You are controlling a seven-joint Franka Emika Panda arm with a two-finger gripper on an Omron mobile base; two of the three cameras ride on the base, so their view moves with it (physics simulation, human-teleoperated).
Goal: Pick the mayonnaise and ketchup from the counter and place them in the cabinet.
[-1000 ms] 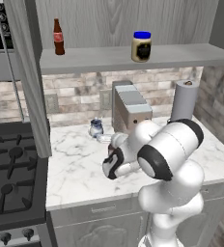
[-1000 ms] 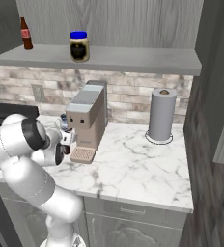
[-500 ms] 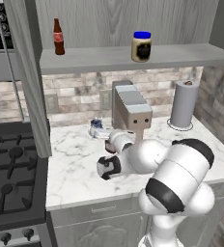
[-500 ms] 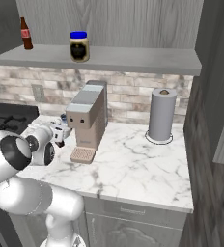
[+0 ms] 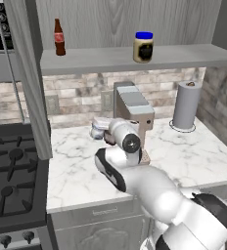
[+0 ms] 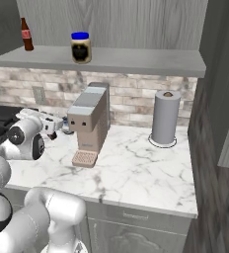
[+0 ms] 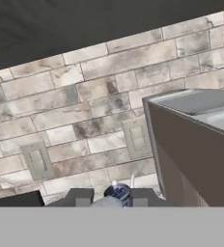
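Reaches low over the counter [image 5: 81, 171], left of the coffee machine [image 5: 132, 105], toward the brick backsplash, with the gripper [image 7: 110, 198] pointing nearly level at the wall. Has the jaws standing open, with a small bluish glass jug [image 7: 118, 191] peeping between the tips. Cannot tell whether that jug is already between them or merely stands just beyond them. Looks an odd target, since neither task item resembles it, so probably a stray approach or a reach toward something tucked by the wall. Finds the mayonnaise [image 5: 144, 47] upright on the shelf board of the cabinet [image 5: 184, 56], near the middle and close to the front edge. Shares that shelf with a slim red-labelled bottle [image 5: 59, 37], well apart at the left end. Leaves the ketchup, by this judgement, as the half not yet done. Risks nudging the jug against the backsplash.
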